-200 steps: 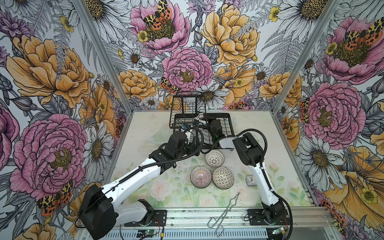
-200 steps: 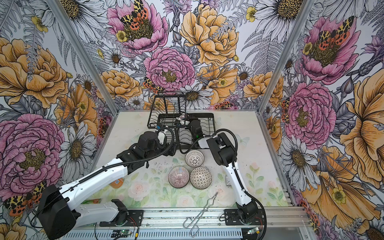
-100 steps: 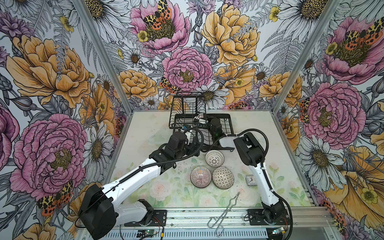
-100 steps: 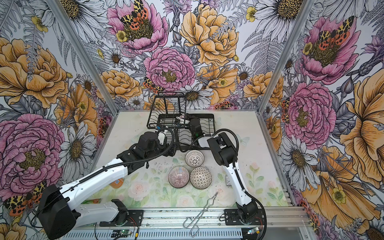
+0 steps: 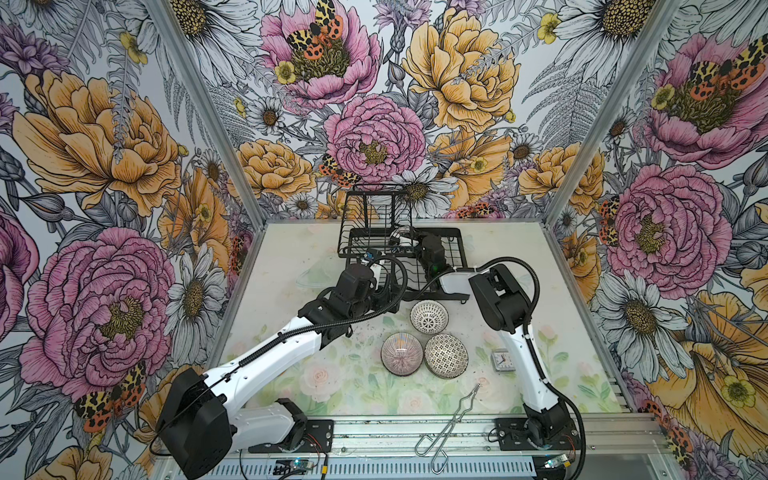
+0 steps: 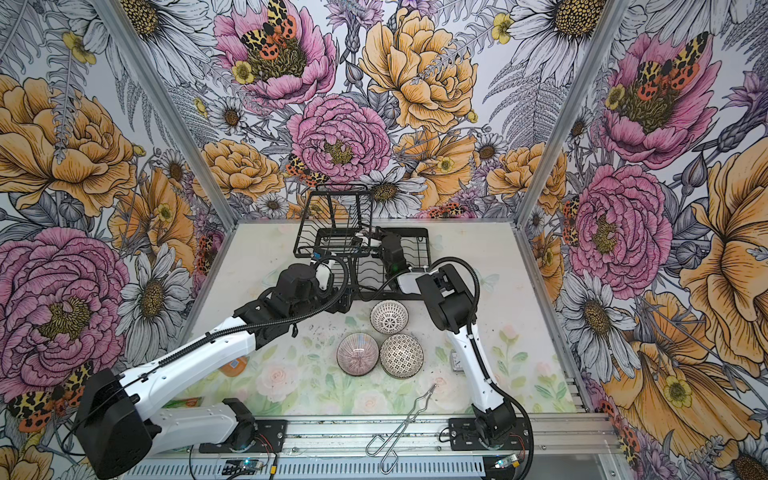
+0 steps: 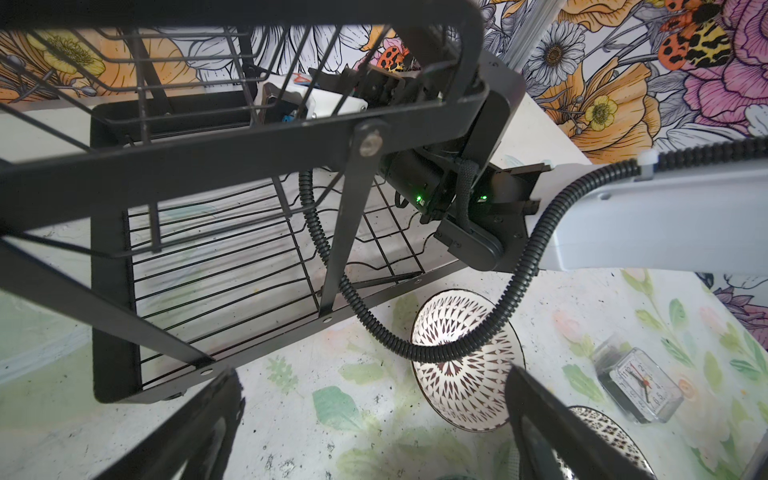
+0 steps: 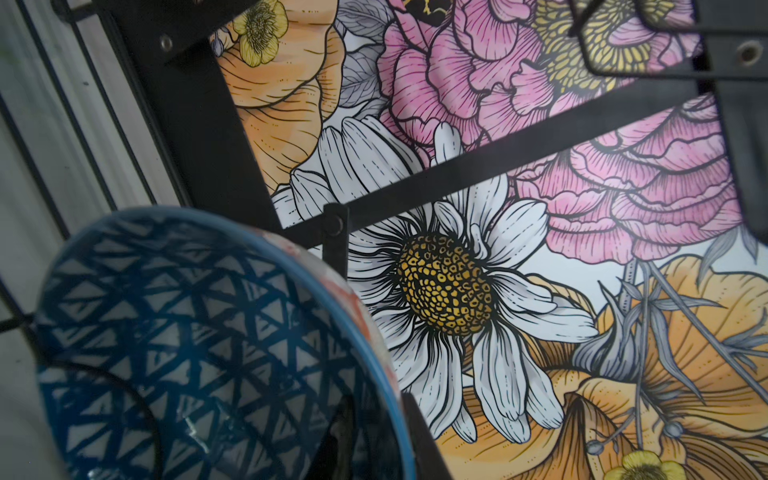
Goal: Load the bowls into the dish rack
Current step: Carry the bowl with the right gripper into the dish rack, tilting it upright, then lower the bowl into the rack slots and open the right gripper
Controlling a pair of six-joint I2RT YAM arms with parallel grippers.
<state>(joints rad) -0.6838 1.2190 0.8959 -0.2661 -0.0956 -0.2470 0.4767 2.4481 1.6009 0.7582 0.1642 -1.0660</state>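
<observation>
Inside the black wire dish rack (image 5: 454, 249) (image 8: 457, 174), under its raised tier (image 6: 332, 216), my right gripper (image 8: 386, 424) is opening on the rim of a blue triangle-patterned bowl (image 8: 187, 332). One finger is inside the bowl and one outside. The left gripper (image 7: 374, 436) hangs open and empty over the table, just in front of the rack (image 7: 208, 174). Beside it sits a black-and-white mosaic bowl (image 7: 469, 386) (image 5: 429, 317). Nearer the front stand a pink striped bowl (image 5: 402, 354) (image 6: 358, 354) and a black-and-white dotted bowl (image 5: 446, 356) (image 6: 401, 356).
A small clock (image 5: 503, 361) (image 7: 640, 382) sits right of the bowls by the right arm. Metal tongs (image 5: 453, 424) rest on the front rail. A clear glass dish (image 5: 316, 276) lies left of the rack. The right arm's cable (image 7: 415, 353) loops over the mosaic bowl.
</observation>
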